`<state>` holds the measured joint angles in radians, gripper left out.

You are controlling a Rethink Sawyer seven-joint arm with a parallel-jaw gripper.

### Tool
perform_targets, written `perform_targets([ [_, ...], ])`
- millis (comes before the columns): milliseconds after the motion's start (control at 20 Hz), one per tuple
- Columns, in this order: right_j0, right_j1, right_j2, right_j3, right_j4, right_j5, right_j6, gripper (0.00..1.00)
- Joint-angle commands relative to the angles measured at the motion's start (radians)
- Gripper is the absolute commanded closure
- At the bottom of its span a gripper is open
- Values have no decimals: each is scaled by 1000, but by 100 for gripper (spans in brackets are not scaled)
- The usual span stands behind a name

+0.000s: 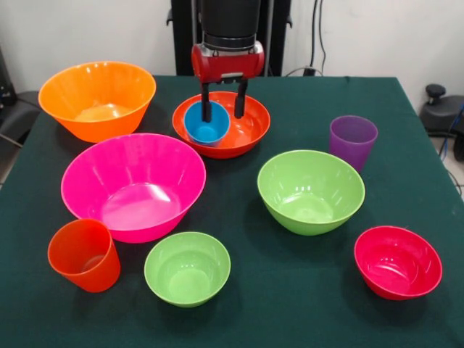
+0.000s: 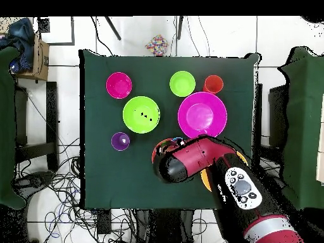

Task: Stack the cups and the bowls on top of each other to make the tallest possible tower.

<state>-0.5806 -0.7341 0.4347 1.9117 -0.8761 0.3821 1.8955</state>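
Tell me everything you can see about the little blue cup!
The blue cup is a small, glossy plastic tumbler. It sits tilted inside the shallow red-orange bowl, with its open mouth tipped toward the camera. The open gripper straddles its rim: one black finger reaches down inside it, the other stands outside its rim. From overhead the arm hides it.

Glossy smooth plastic bowls (image 1: 133,185), translucent purple plastic cup (image 1: 353,140), matt dark green cloth (image 1: 304,290) over table

Blue cup (image 1: 206,122) tilted inside shallow red-orange bowl (image 1: 246,129), my fingers (image 1: 206,106) straddling its rim; other bowls, cups scattered apart.
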Motion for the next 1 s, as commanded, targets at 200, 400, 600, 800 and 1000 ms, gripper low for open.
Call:
perform_targets([
  [200,56,70,-83,-66,-129,-81,33,0],
  [400,59,79,-98,-56,-139,-111,32,0],
  [600,65,85,-109,-56,-137,-125,36,100],
  [800,47,84,-92,-49,-125,-108,-13,100],
  [1000,53,85,-101,-49,-125,-109,-12,100],
])
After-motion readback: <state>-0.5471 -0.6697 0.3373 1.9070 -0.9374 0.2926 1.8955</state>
